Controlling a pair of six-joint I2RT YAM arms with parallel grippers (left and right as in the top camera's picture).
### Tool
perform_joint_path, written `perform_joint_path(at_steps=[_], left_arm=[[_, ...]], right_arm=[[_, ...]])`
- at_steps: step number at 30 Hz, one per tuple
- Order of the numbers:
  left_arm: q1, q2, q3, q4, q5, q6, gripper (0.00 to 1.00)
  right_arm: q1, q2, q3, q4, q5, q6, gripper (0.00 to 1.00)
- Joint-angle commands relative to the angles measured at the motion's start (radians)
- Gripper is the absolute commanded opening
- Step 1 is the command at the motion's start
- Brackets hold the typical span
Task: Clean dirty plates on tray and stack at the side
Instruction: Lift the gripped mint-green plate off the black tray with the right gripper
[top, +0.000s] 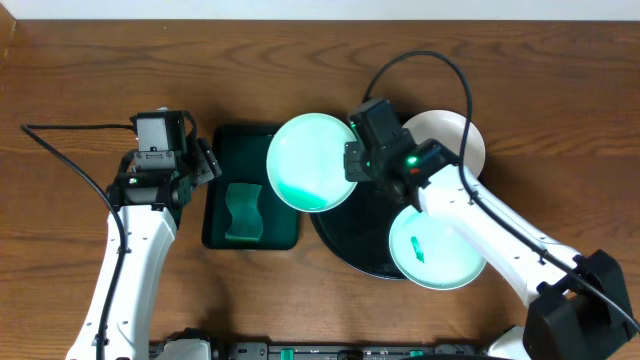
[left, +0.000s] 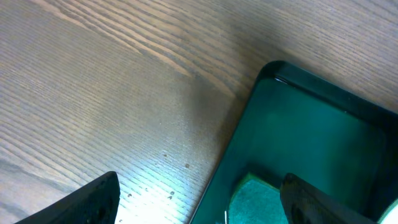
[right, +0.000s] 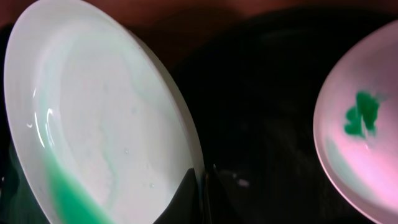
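Note:
My right gripper (top: 350, 160) is shut on the rim of a pale plate (top: 312, 162), holding it tilted above the gap between the two trays. Green liquid pools at that plate's lower edge. In the right wrist view the fingers (right: 186, 199) pinch the plate's (right: 106, 124) rim. A second plate (top: 437, 247) with a green smear lies on the black round tray (top: 350, 240). The third plate (top: 455, 135) sits at the back right, partly under my right arm. My left gripper (top: 210, 162) hangs open at the left edge of the green tray, nothing between its fingers.
A rectangular dark green tray (top: 250, 150) holds a green sponge (top: 243, 212). In the left wrist view the sponge (left: 255, 202) shows between my open fingertips (left: 93, 202), above the green tray's (left: 311, 137) left rim. Bare wooden table lies left of it.

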Motion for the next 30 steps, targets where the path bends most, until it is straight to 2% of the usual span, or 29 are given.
perform_joint_path(at_steps=[1,16,21,30], left_arm=[[0.003,-0.003,0.013,0.0,-0.012,0.006,0.83],[0.003,-0.003,0.013,0.0,-0.012,0.006,0.83],[0.003,-0.003,0.013,0.0,-0.012,0.006,0.83],[0.003,-0.003,0.013,0.0,-0.012,0.006,0.83]], right_arm=[[0.031,-0.016,0.021,0.036,0.095,0.018,0.01],[0.09,0.115,0.021,0.278,0.196,-0.008,0.01],[0.09,0.115,0.021,0.353,0.196,-0.074,0.01],[0.109,0.115,0.021,0.479,0.225,-0.281,0.01]])
